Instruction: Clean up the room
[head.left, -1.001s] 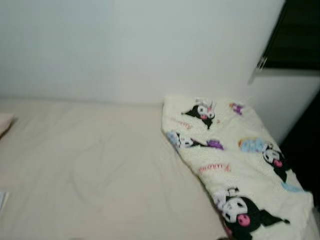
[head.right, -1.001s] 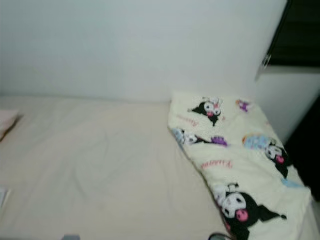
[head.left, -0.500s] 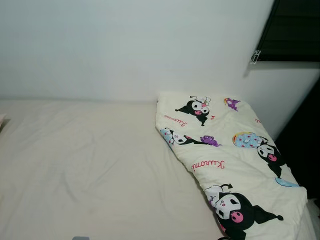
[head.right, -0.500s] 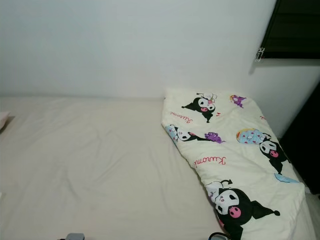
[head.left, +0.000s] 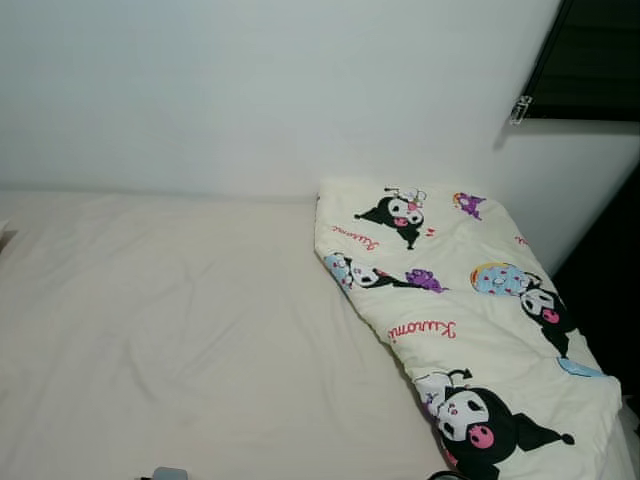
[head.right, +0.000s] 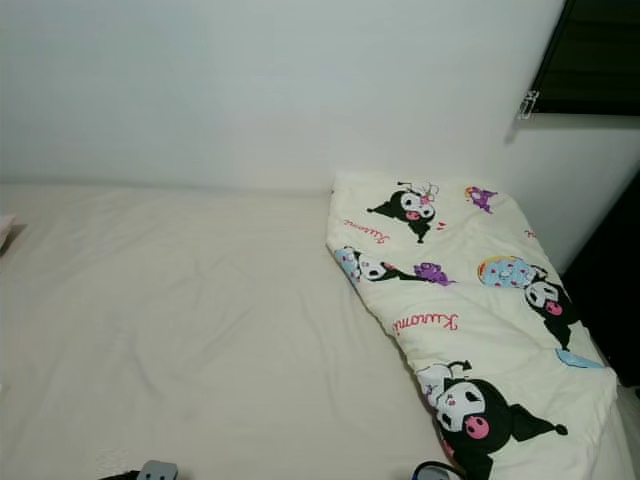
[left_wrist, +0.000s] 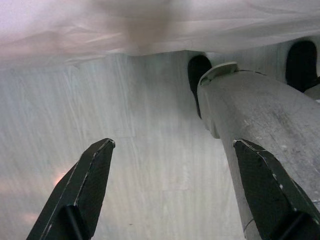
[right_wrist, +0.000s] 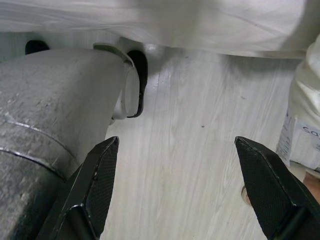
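Down low, both arms hang beside the robot's grey legs over pale wood-look floor. The left gripper (left_wrist: 172, 187) has its two black fingers spread wide with nothing between them, and the right gripper (right_wrist: 175, 187) is just as released, its fingers (right_wrist: 97, 185) apart above bare floorboards. The hem of a white sheet (right_wrist: 200, 22) drapes down just ahead of them, and a white bag or package (right_wrist: 305, 120) stands at the floor's edge near the right arm.

Beyond that lies the bed (head.left: 180, 320), its cream sheet lightly creased. On its right side rests a folded cream blanket (head.left: 460, 320) printed with black-and-white cartoon characters, running from the near corner back to the white wall (head.left: 270, 90). A dark window (head.left: 595, 60) sits high at the right.
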